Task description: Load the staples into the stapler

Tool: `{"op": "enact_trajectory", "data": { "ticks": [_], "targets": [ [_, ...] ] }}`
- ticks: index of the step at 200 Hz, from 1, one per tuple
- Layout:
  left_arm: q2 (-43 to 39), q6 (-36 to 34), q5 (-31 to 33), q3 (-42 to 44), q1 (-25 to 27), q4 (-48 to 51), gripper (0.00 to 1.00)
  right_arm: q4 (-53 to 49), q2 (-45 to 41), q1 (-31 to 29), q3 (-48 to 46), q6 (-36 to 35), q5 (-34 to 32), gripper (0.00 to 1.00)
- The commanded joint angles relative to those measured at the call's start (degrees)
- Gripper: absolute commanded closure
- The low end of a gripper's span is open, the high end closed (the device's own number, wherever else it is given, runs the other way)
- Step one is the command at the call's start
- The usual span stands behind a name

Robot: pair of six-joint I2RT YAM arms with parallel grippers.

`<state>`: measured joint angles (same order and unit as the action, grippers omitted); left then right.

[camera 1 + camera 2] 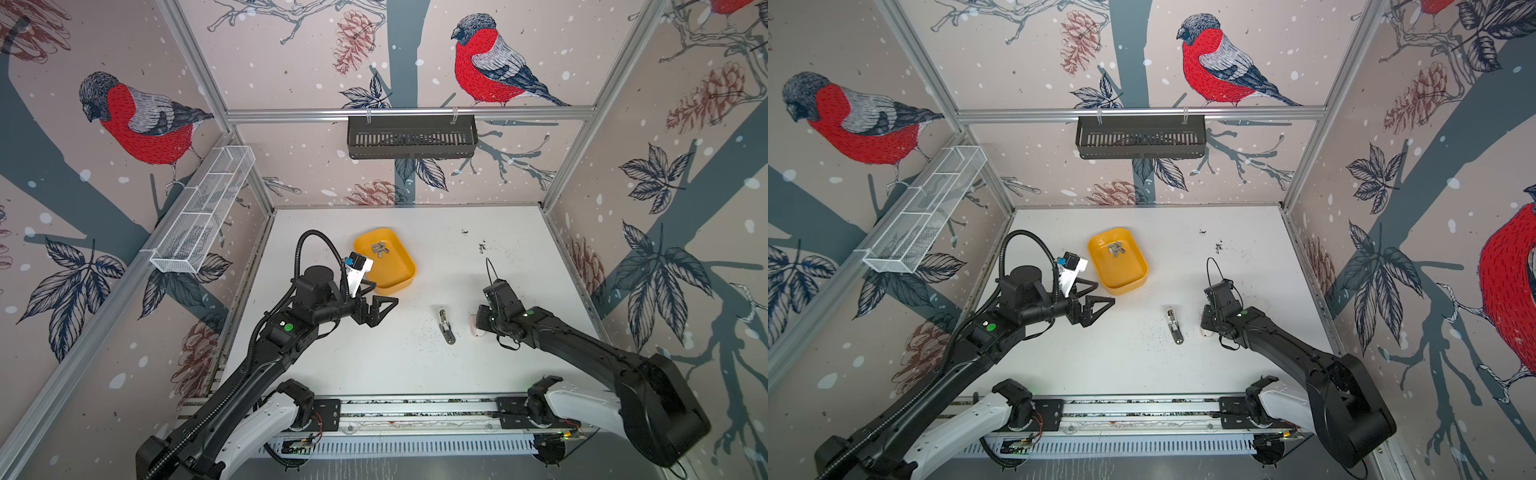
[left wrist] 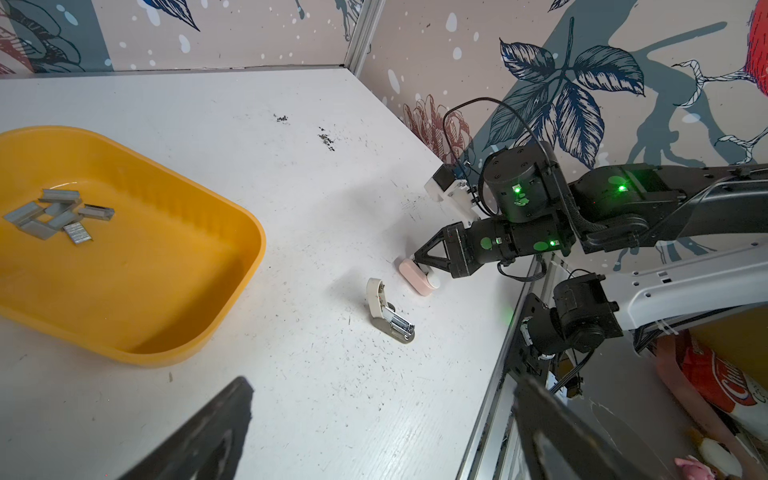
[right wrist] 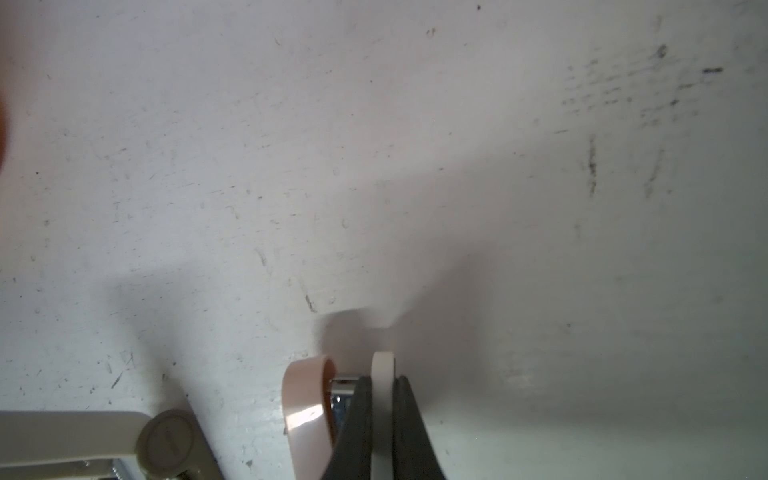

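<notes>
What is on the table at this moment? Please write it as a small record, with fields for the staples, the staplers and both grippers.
staples: loose grey strips, heaped in the yellow tray
beige stapler: lying opened on the table, apart from both grippers
pink stapler: beside the beige stapler, held by its white part
right gripper: shut on the pink stapler
left gripper: open, empty, near the tray's edge
progress: neither gripper holds a strip
</notes>
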<state>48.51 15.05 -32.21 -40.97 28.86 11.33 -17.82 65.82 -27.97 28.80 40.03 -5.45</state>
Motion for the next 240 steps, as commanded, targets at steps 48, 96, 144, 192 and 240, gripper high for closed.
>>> {"op": "enact_trajectory", "data": {
  "ticks": [48,96,144,192,240],
  "targets": [
    [8.9,18.6,4.8,0.3,10.1,-16.2,0.10,6.6,-9.9,-4.6,1.9,-1.5,-2.5,0.94],
    [22.4,26.2,8.8,-4.8,17.6,-23.7,0.17,10.8,-14.1,-11.1,4.6,0.1,-3.8,0.94],
    [32.2,32.6,8.6,-9.2,17.7,-29.6,0.26,11.6,-14.7,-15.2,6.7,0.7,-4.7,0.95],
    [35.9,32.0,7.3,-10.8,17.8,-31.4,0.37,12.9,-14.9,-17.7,7.1,1.6,-5.4,0.95],
    [36.8,31.3,4.5,-10.1,17.8,-32.6,0.43,13.2,-14.0,-18.4,7.4,1.6,-5.8,0.95]
  ]
}}
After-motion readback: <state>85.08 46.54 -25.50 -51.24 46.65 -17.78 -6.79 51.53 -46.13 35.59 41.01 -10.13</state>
